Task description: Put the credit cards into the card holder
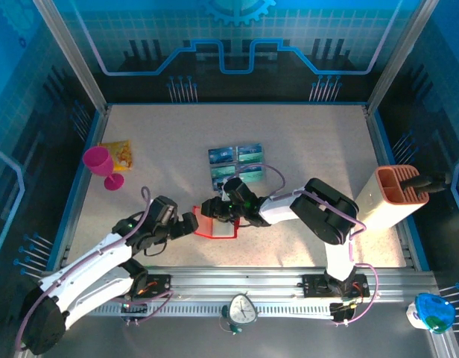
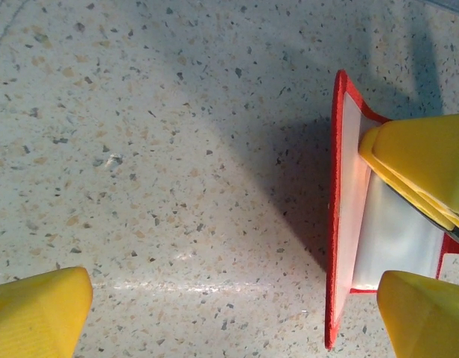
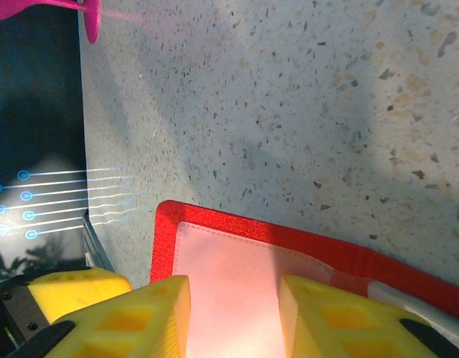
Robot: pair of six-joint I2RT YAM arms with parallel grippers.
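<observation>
Left gripper (image 2: 231, 317): nearest the lens, its yellow fingers (image 2: 37, 309) are spread wide with nothing held, low over the speckled table (image 1: 311, 142).
Card holder (image 2: 335, 224): red, partly open like a book on the table with its left cover tilted up, between the two grippers. Its left edge sits inside the left gripper's span, close to the right-hand finger; I cannot tell whether they touch.
Right gripper (image 3: 233, 317): its jaws are a little apart and poised on the holder's clear pocket, with only the pocket's surface showing in the gap.
Credit cards (image 1: 235, 164): blue and teal, laid in a tidy block on the table just beyond the right gripper, apart from the holder.
Organizer (image 1: 393, 198): orange-brown, upright at the far right, well away from both grippers.
</observation>
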